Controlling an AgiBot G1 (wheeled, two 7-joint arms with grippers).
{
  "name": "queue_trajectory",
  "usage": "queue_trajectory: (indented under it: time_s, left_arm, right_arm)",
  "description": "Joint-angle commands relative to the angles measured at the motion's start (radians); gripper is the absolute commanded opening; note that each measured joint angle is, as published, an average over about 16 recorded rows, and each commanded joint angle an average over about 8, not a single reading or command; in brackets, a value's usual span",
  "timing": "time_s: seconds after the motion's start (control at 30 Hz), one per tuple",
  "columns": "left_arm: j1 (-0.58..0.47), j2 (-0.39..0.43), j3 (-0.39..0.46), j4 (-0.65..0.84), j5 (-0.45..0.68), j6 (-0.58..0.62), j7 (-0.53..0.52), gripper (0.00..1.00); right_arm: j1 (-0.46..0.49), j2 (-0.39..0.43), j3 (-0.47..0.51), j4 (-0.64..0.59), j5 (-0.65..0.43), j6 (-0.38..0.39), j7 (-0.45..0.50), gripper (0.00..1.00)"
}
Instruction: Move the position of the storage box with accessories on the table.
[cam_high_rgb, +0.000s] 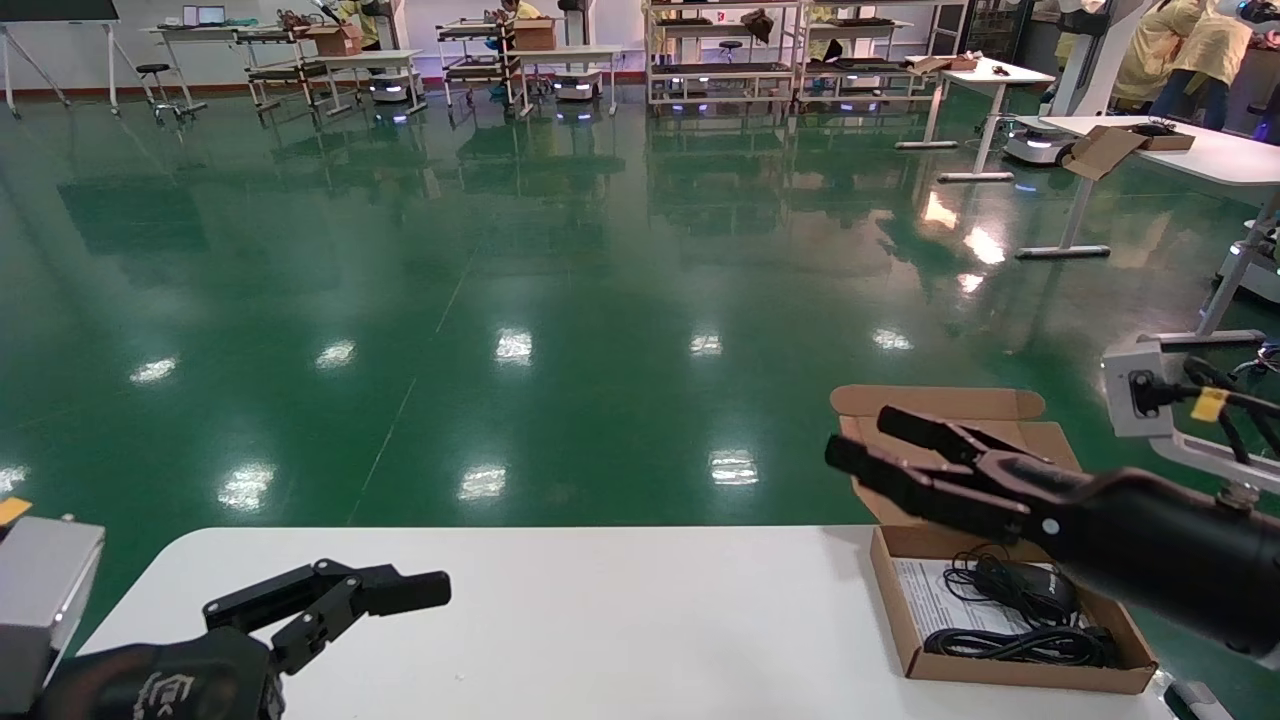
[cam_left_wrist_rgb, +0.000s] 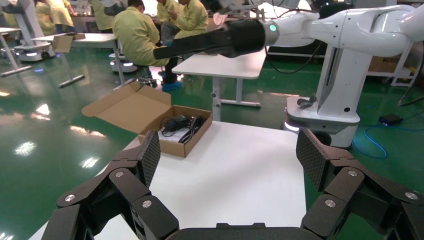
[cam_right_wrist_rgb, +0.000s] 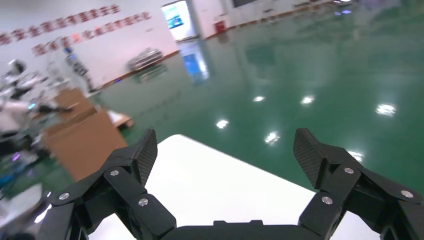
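Cardboard box (cam_high_rgb: 1010, 600): lid open, at the table's (cam_high_rgb: 600, 620) 3 o'clock edge, holding mouse (cam_high_rgb: 1035, 588), cable (cam_high_rgb: 1010, 645) and paper (cam_high_rgb: 925, 595).
Right gripper (cam_high_rgb: 870, 445): spread wide above the box, likely lining up a grasp.
Left gripper (cam_high_rgb: 350, 600): parked at 8 o'clock, fingers apart.

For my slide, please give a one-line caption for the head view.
Right claw hangs open above the open storage box at the table's far right corner; left claw idles, open, near-left.
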Motion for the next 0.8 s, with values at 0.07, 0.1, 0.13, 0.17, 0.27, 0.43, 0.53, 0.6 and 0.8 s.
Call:
queue_trajectory:
  time_s: [0.07, 0.1, 0.13, 0.17, 0.27, 0.43, 0.53, 0.6, 0.8]
  left_arm:
    - [0.000, 0.000, 0.000, 0.000, 0.000, 0.000, 0.000, 1.00]
    - [0.000, 0.000, 0.000, 0.000, 0.000, 0.000, 0.000, 1.00]
    - [0.000, 0.000, 0.000, 0.000, 0.000, 0.000, 0.000, 1.00]
    - [0.000, 0.000, 0.000, 0.000, 0.000, 0.000, 0.000, 1.00]
    - [0.000, 0.000, 0.000, 0.000, 0.000, 0.000, 0.000, 1.00]
    - [0.000, 0.000, 0.000, 0.000, 0.000, 0.000, 0.000, 1.00]
    - [0.000, 0.000, 0.000, 0.000, 0.000, 0.000, 0.000, 1.00]
    - [0.000, 0.000, 0.000, 0.000, 0.000, 0.000, 0.000, 1.00]
    - [0.000, 0.000, 0.000, 0.000, 0.000, 0.000, 0.000, 1.00]
  right_arm:
    - [-0.028, 0.018, 0.028, 0.062, -0.006, -0.034, -0.011, 1.00]
    - [-0.038, 0.023, 0.037, 0.083, -0.008, -0.045, -0.015, 1.00]
    - [-0.047, 0.029, 0.046, 0.103, -0.010, -0.056, -0.019, 1.00]
    - [-0.057, 0.035, 0.055, 0.124, -0.012, -0.067, -0.023, 1.00]
    - [-0.085, 0.053, 0.083, 0.186, -0.018, -0.101, -0.034, 1.00]
    - [-0.132, 0.082, 0.129, 0.289, -0.027, -0.157, -0.053, 1.00]
    - [-0.160, 0.099, 0.156, 0.351, -0.033, -0.190, -0.065, 1.00]
    - [-0.179, 0.111, 0.175, 0.393, -0.037, -0.213, -0.072, 1.00]
    - [-0.231, 0.143, 0.225, 0.506, -0.048, -0.275, -0.093, 1.00]
